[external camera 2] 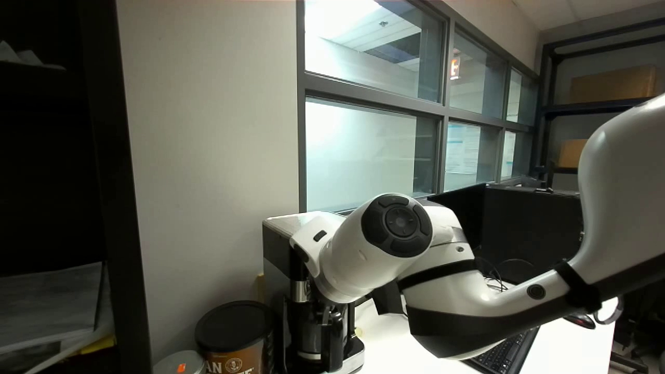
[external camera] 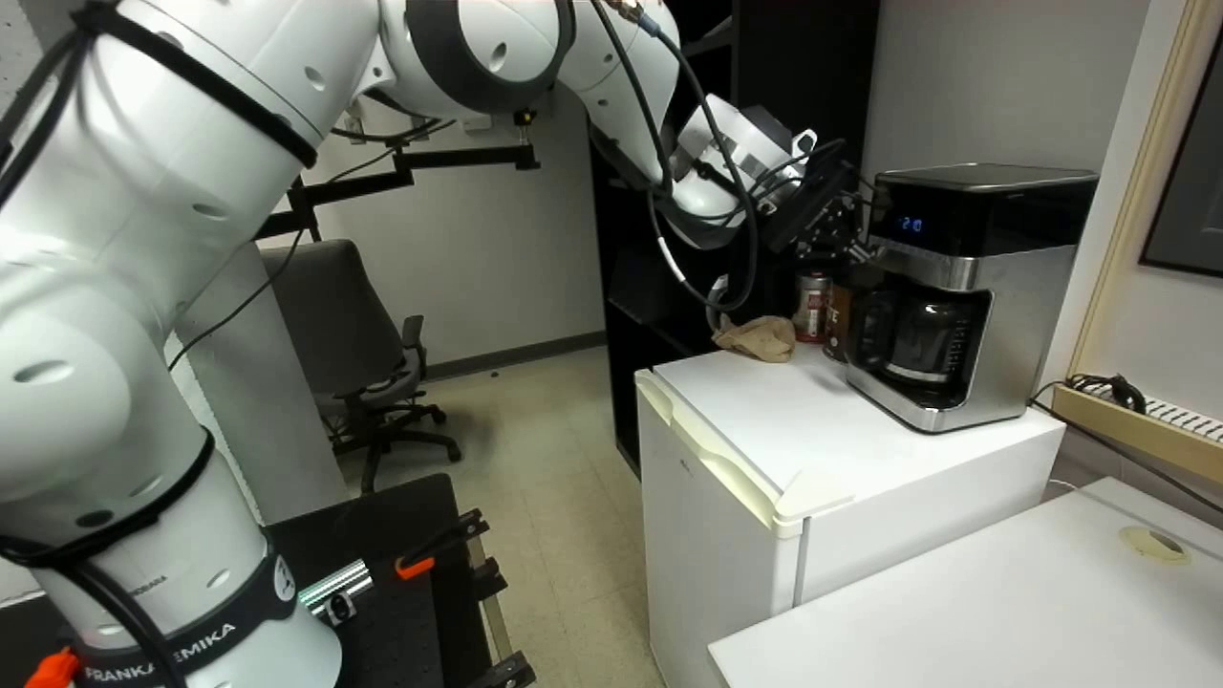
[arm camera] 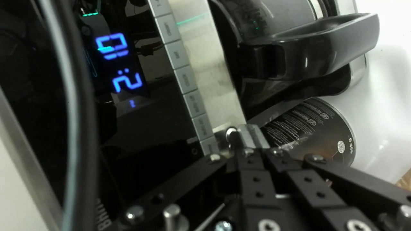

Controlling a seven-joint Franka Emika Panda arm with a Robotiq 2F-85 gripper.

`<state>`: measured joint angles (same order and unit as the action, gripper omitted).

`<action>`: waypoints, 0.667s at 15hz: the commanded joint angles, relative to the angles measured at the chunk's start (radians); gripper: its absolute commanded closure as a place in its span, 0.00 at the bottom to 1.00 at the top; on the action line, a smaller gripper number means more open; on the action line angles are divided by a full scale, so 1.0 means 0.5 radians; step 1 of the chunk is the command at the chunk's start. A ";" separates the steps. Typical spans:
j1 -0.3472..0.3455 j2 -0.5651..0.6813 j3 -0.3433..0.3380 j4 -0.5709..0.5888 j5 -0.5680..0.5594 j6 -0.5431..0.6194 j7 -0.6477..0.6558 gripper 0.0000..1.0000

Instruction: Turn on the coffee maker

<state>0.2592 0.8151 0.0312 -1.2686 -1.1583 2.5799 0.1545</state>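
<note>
The coffee maker (external camera: 1027, 325) stands on a white fridge, boxy, with a black upper front, silver sides and a glass carafe (external camera: 925, 339) in its recess. Its blue clock digits are lit. In the wrist view, the coffee maker (arm camera: 208, 61) shows close up with a row of grey buttons (arm camera: 187, 80) along its silver band. My gripper (arm camera: 247, 136) is shut with its fingertips together and nothing between them. Its tips are at the end of the button row; I cannot tell whether they touch. In an exterior view, the arm hides the gripper and partly covers the coffee maker (external camera 2: 275, 254).
A brown can with black lid (external camera 2: 234, 358) and a red-and-silver can (external camera: 812, 308) stand beside the coffee maker. A crumpled brown item (external camera: 760, 339) lies on the fridge top (external camera: 764, 420). A printed can (arm camera: 311, 128) is just beyond the fingertips. A cable (arm camera: 75, 96) crosses the wrist view.
</note>
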 commanded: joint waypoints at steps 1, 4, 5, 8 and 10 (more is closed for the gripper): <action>0.030 -0.020 -0.074 0.033 -0.022 -0.002 -0.017 1.00; 0.036 -0.027 -0.083 0.031 -0.025 -0.003 -0.016 1.00; 0.035 -0.026 -0.084 0.030 -0.022 -0.004 -0.016 1.00; 0.034 -0.026 -0.084 0.027 -0.019 -0.007 -0.017 1.00; 0.031 -0.029 -0.081 0.020 -0.011 -0.011 -0.019 1.00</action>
<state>0.2664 0.8084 0.0163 -1.2686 -1.1598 2.5799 0.1545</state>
